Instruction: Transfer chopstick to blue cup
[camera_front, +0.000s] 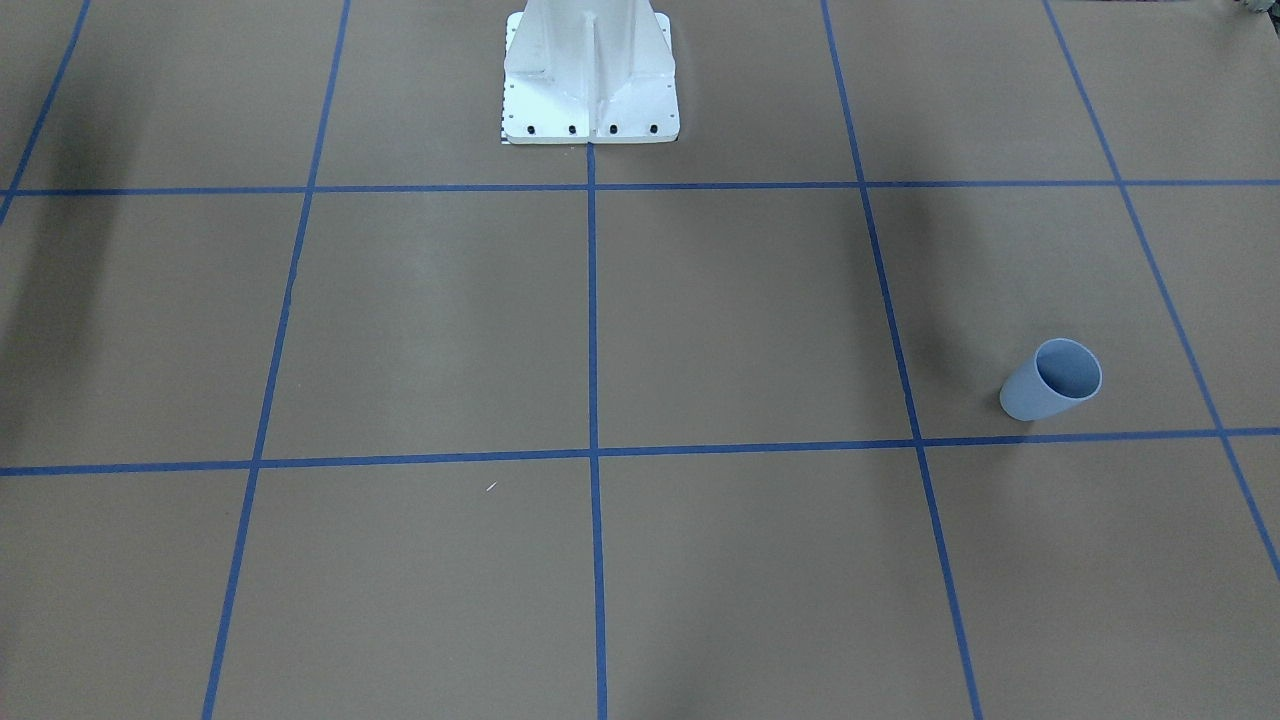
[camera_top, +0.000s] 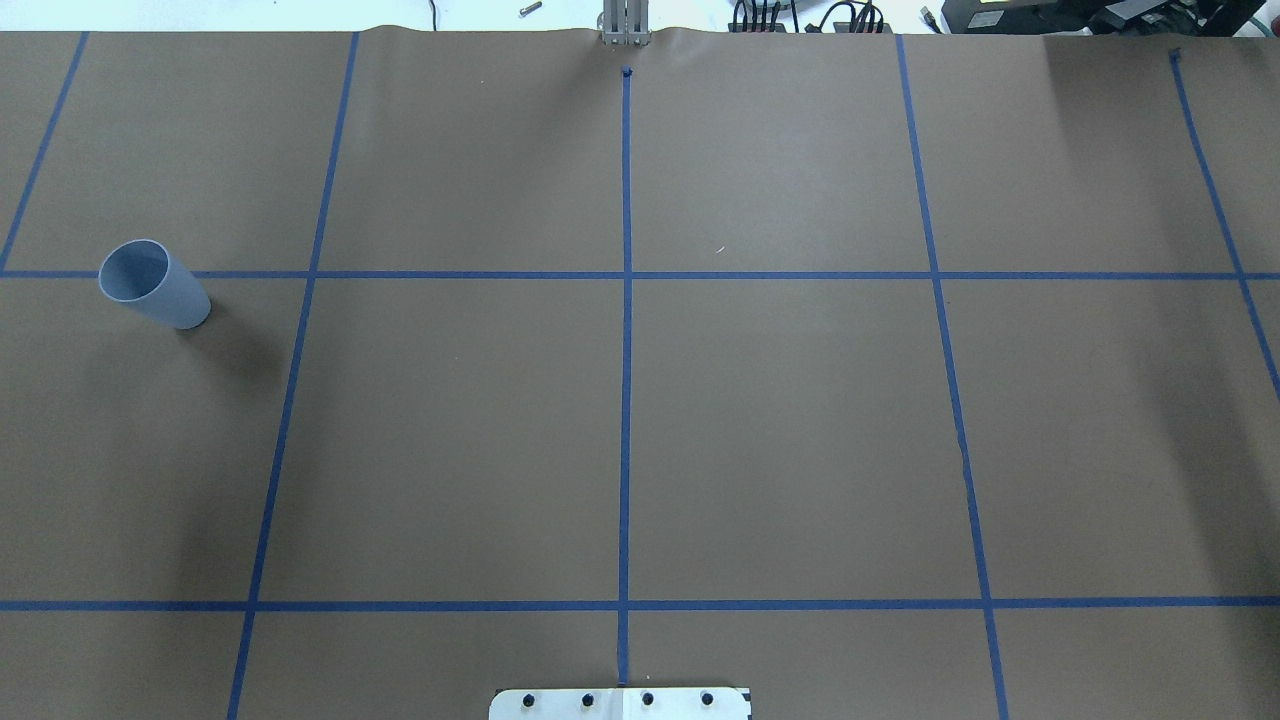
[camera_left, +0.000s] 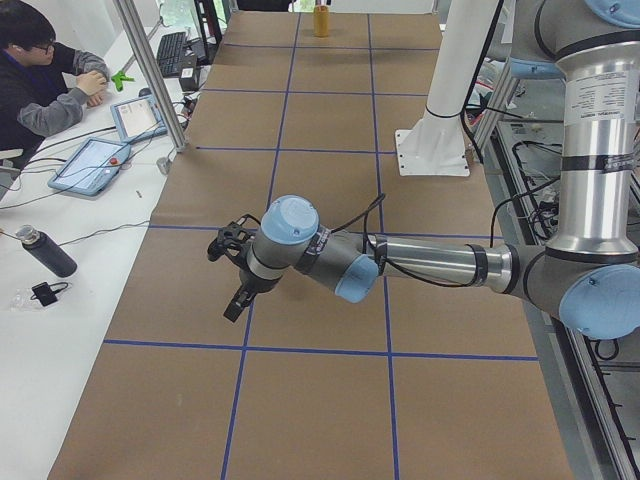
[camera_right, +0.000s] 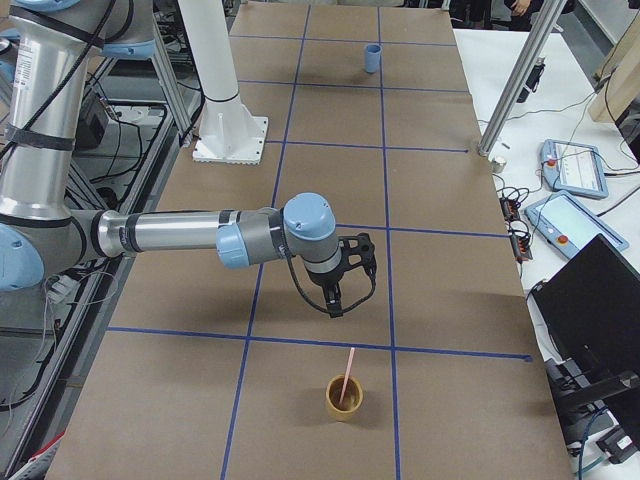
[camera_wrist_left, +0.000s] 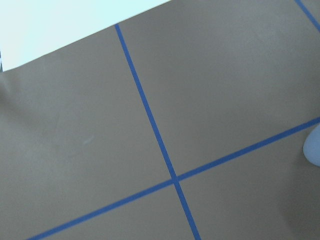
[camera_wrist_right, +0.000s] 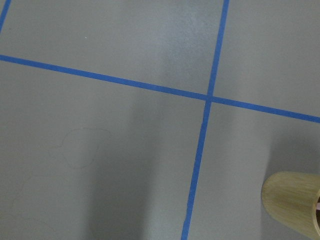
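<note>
The pale blue cup (camera_front: 1050, 380) stands upright on the brown table, at the far left of the overhead view (camera_top: 152, 283) and far away in the exterior right view (camera_right: 372, 57). Its edge shows in the left wrist view (camera_wrist_left: 312, 145). A pale pink chopstick (camera_right: 347, 375) leans in a tan cup (camera_right: 345, 398) at the robot's right end of the table. The right gripper (camera_right: 343, 290) hangs above the table, short of the tan cup. The left gripper (camera_left: 233, 288) hangs over the table's left part. I cannot tell whether either is open or shut.
Blue tape lines (camera_top: 626, 350) divide the brown paper table cover into squares. The white robot base (camera_front: 590, 75) stands at the table's robot side. The tan cup also shows in the right wrist view (camera_wrist_right: 292, 202). An operator (camera_left: 45, 85) sits at a side desk with tablets.
</note>
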